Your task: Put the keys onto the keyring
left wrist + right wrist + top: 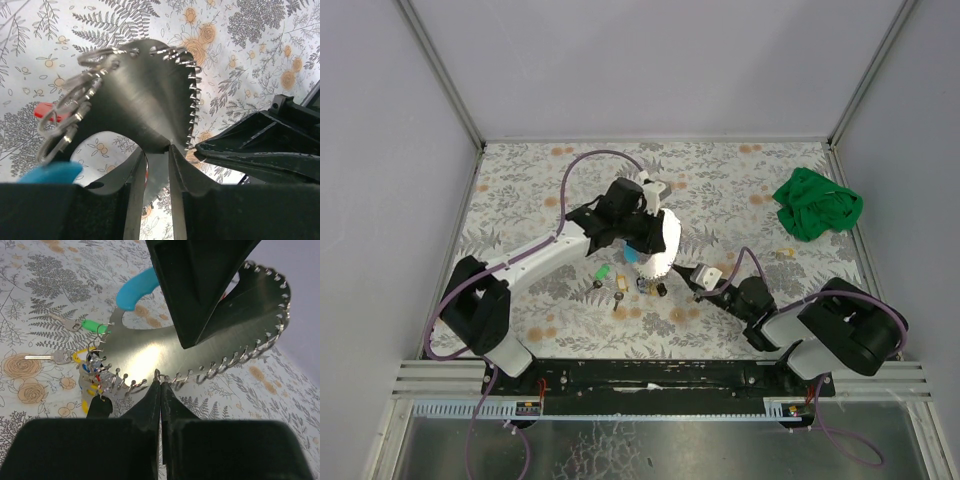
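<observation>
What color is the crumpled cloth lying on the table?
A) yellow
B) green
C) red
B: the crumpled cloth at the far right is bright green all over.

No readable text, labels, brands or numbers on anything in view.
</observation>
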You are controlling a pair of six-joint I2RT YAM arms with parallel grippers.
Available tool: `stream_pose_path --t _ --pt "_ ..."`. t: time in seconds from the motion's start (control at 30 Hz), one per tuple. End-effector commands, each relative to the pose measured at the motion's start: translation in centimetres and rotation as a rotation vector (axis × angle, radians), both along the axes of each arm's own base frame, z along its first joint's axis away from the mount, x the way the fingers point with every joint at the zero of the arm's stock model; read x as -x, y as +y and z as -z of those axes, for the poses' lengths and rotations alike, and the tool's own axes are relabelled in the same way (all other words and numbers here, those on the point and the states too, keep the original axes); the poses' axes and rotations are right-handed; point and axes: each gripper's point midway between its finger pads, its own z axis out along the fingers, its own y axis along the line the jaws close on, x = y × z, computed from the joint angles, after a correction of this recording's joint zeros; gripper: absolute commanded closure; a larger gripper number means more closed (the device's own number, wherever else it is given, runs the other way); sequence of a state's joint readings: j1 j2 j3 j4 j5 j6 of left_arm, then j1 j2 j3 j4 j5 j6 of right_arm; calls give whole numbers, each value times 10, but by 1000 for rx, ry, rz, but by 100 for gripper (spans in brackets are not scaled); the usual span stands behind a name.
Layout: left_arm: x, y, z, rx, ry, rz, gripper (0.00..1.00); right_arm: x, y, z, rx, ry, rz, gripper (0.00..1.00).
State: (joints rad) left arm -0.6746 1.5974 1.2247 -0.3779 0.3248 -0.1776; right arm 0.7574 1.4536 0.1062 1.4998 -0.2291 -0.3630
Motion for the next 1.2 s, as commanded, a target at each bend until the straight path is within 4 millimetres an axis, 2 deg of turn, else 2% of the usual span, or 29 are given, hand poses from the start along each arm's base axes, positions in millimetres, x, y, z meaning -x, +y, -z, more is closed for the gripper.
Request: stream_pose_path --t 0.0,0.07,0.2,0.43,0.63,0.77,0.87,1.17 --pt "-3 -13 -14 167 -21 13 76 8 4 -70 -188 -168 -39 100" --pt "-1 -13 -9 203 -12 11 71 9 3 -69 -197 -156 -35 100" --pt "3 -5 0 269 -12 1 69 12 0 -70 -200 -145 -33 100" --pt "5 17 -23 408 -207 -24 58 9 1 -63 -110 -89 -29 100" --pt "29 24 -40 516 -417 88 43 11 2 -53 9 -42 -47 100" --pt "44 28 -40 549 -542 166 39 15 3 -47 43 -27 -71 100" --pt "53 28 -36 542 -596 237 32 17 7 -44 58 -10 -98 100" --pt "59 25 -28 542 -707 305 35 24 24 -31 103 26 -199 99"
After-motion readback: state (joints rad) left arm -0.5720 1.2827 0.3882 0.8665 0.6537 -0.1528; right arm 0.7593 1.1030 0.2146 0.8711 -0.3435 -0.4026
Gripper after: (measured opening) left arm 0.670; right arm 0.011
